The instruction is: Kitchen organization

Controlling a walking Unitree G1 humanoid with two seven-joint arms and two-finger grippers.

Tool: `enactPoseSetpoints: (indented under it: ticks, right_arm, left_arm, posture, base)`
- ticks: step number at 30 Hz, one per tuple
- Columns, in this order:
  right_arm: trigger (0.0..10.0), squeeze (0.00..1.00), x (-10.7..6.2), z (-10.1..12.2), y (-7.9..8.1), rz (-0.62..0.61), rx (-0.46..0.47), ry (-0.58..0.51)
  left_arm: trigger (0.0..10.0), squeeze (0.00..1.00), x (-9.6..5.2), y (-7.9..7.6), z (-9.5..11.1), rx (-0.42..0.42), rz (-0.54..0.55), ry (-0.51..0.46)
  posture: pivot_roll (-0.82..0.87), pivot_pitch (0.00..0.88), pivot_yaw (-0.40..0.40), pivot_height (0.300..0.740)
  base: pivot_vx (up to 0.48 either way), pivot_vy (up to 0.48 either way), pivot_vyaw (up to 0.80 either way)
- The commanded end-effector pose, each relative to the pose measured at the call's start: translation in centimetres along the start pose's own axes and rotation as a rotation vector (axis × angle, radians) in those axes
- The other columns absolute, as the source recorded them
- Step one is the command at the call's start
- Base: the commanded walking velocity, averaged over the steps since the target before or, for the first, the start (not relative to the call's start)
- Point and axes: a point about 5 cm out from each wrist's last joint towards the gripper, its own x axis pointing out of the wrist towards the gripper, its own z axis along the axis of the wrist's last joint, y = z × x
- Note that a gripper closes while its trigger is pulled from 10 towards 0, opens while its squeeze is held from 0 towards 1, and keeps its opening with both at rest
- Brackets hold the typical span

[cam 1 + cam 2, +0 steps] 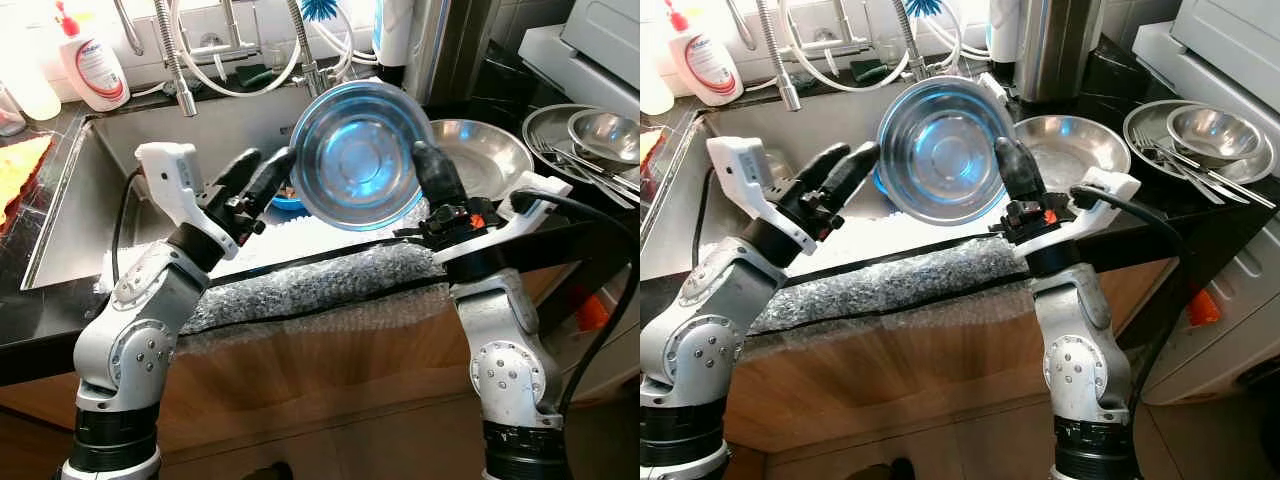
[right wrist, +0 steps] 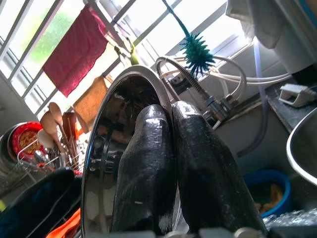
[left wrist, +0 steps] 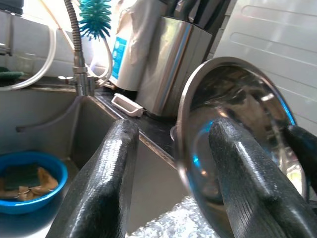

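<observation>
A round steel bowl point(image 1: 360, 155) is held up on edge over the sink, its hollow side facing me. My right gripper point(image 1: 432, 165) is shut on the bowl's right rim; in the right wrist view its two fingers point(image 2: 148, 148) press together over the rim point(image 2: 106, 148). My left gripper point(image 1: 262, 175) is open at the bowl's left edge. In the left wrist view the bowl's rim point(image 3: 181, 119) stands between the spread fingers point(image 3: 116, 163).
Below lies the steel sink point(image 1: 110, 170) with a small blue bowl point(image 1: 288, 200) of scraps. A wide steel basin point(image 1: 485, 150) sits right of it, then a plate with a bowl and cutlery point(image 1: 600, 140). Bubble wrap point(image 1: 310, 280) pads the counter edge. A soap bottle point(image 1: 95, 65) and faucet hoses stand behind.
</observation>
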Motion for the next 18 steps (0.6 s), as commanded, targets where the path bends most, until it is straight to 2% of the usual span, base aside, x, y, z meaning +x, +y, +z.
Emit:
enactPoseSetpoints:
  ticks: [1, 18]
  right_arm:
    - [10.0, 0.00, 0.09, 0.15, 0.84, 0.040, -0.010, 0.000]
    - [10.0, 0.00, 0.14, -0.14, 1.14, 0.060, -0.009, 0.017]
  left_arm:
    - [10.0, 0.00, -0.20, -0.52, 0.35, 0.021, -0.029, 0.000]
    - [10.0, 0.00, -0.03, -0.94, -0.30, 0.087, -0.039, 0.032]
  posture:
    - [-0.05, 0.122, 0.069, 0.740]
    - [-0.05, 0.119, 0.067, 0.740]
  base:
    - [0.000, 0.000, 0.00]
    - [0.000, 0.000, 0.00]
